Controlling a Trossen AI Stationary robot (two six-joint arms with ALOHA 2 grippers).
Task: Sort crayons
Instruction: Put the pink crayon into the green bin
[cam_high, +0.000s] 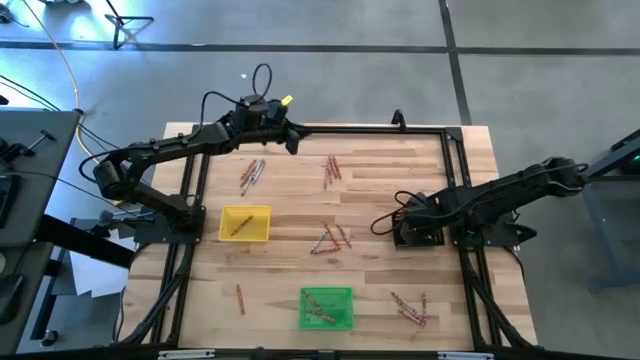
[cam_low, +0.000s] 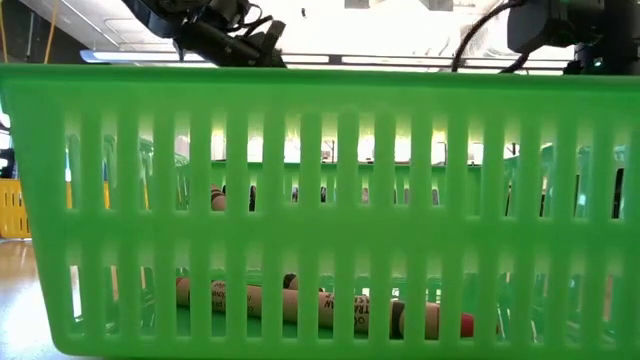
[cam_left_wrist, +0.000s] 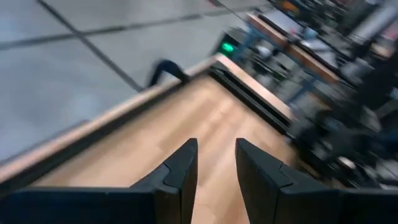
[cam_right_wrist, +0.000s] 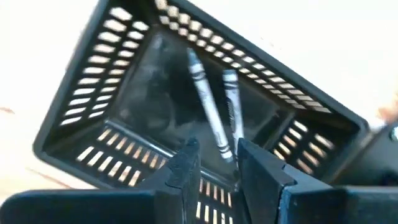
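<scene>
grey-white crayons (cam_right_wrist: 214, 106) in black tray (cam_right_wrist: 93, 74) only via right wrist, below slightly parted right fingers (cam_right_wrist: 186, 165)

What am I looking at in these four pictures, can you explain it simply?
Two dark robot arms work at a wooden table, sorting crayons into little trays. One picture looks straight down; one sits at table height, right behind the green tray; two come from cameras on the wrists. The right tool hangs open over the black tray, where two grey crayons lie. The left tool is open and empty near the table's far edge. A yellow tray and loose crayon piles lie between them.
</scene>
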